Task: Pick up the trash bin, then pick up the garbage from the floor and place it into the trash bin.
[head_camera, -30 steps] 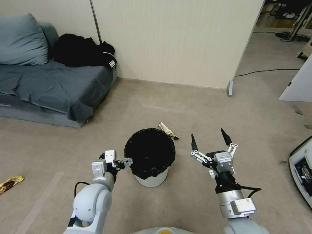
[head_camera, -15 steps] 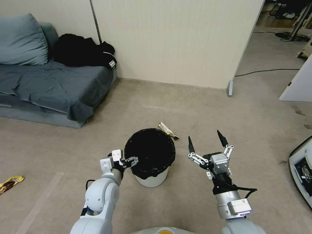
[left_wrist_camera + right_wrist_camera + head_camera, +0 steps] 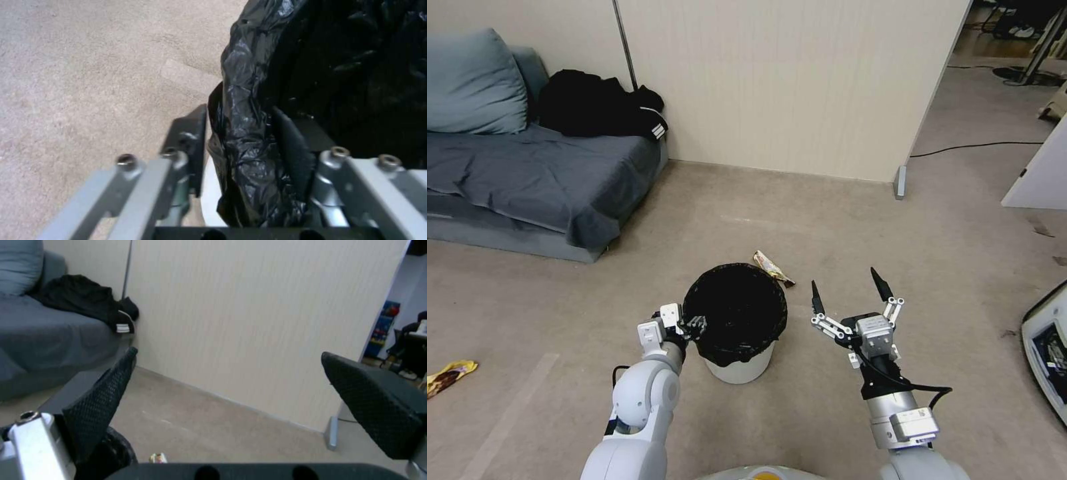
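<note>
The trash bin [image 3: 738,371], a white bucket with a black bag over its rim, stands on the carpet in front of me. My left gripper [image 3: 695,325] is at its left rim. In the left wrist view the left gripper [image 3: 242,143] straddles the bagged rim [image 3: 249,100], one finger outside and one inside, both still closing on the plastic. My right gripper [image 3: 846,283] hovers wide open to the right of the bin, holding nothing. One piece of garbage, a snack wrapper [image 3: 772,267], lies just behind the bin. Another yellow wrapper [image 3: 447,375] lies at the far left.
A grey sofa [image 3: 527,173] with a black jacket [image 3: 600,107] fills the left back. A beige partition wall [image 3: 787,80] stands behind. A white machine [image 3: 1047,360] sits at the right edge. Open carpet surrounds the bin.
My left gripper moved right and onto the bin's rim, where its fingers now straddle the bag. My right gripper shifted slightly left, still open.
</note>
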